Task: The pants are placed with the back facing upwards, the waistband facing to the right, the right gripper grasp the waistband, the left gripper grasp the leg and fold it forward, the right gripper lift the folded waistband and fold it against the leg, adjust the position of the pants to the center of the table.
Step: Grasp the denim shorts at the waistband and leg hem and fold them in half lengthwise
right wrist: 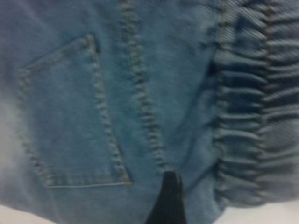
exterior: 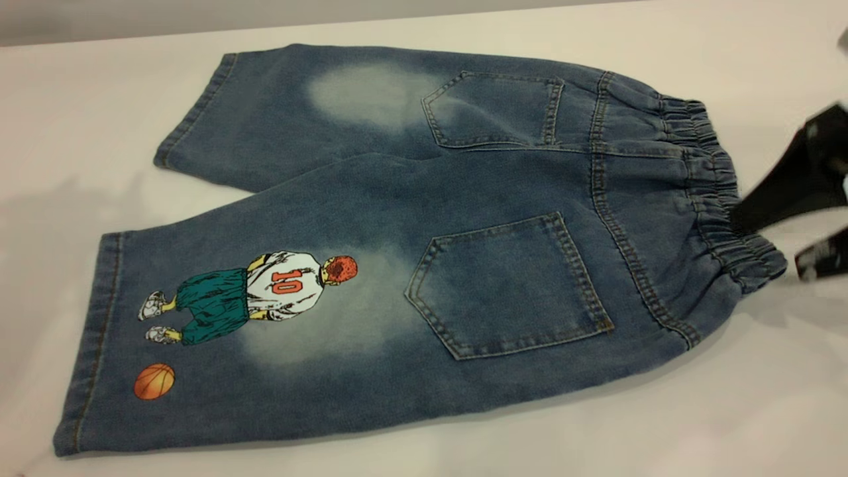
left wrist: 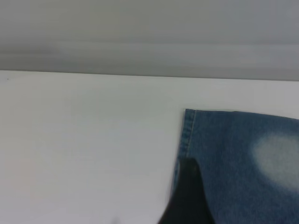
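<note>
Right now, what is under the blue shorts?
The denim shorts lie flat on the white table, which shows all around them. Whatever lies beneath the fabric is covered. The right gripper is at the waistband.

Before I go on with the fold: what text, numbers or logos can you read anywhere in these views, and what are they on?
"10": in red, on the white shirt of the basketball player printed on the leg of the pants, in the exterior view.
No other text shows: the waistband, the table and the right gripper carry none that can be read. Neither wrist view shows any writing.
</note>
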You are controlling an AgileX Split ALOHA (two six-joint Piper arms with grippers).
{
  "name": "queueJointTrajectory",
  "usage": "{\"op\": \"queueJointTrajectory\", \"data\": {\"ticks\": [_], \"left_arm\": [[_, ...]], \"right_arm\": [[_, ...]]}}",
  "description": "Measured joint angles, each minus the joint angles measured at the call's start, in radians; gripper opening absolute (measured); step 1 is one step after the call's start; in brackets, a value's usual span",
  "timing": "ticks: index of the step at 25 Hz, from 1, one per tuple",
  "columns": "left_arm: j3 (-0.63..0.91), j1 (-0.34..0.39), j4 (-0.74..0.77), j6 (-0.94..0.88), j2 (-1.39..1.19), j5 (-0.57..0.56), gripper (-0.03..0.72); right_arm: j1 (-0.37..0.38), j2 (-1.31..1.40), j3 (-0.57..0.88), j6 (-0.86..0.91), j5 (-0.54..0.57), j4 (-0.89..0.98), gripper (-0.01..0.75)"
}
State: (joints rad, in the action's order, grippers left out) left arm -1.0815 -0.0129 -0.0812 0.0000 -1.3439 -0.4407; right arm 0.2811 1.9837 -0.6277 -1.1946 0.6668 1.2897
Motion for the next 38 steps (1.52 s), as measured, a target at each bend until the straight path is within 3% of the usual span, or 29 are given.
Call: {"op": "queueJointTrajectory", "data": {"ticks": [20,38], "left_arm": [[0.000,0.000,-0.001,0.000,0.000,0.000,0.518],[0.000,0.000,-0.002,0.000,0.000,-0.002,0.518]], "right_arm": [[0.000,0.039,0.000,-0.103,-0.004,0.145,0.583],[-0.001,0.133,0.000,-0.237,0.107,0.257,0.583]]}}
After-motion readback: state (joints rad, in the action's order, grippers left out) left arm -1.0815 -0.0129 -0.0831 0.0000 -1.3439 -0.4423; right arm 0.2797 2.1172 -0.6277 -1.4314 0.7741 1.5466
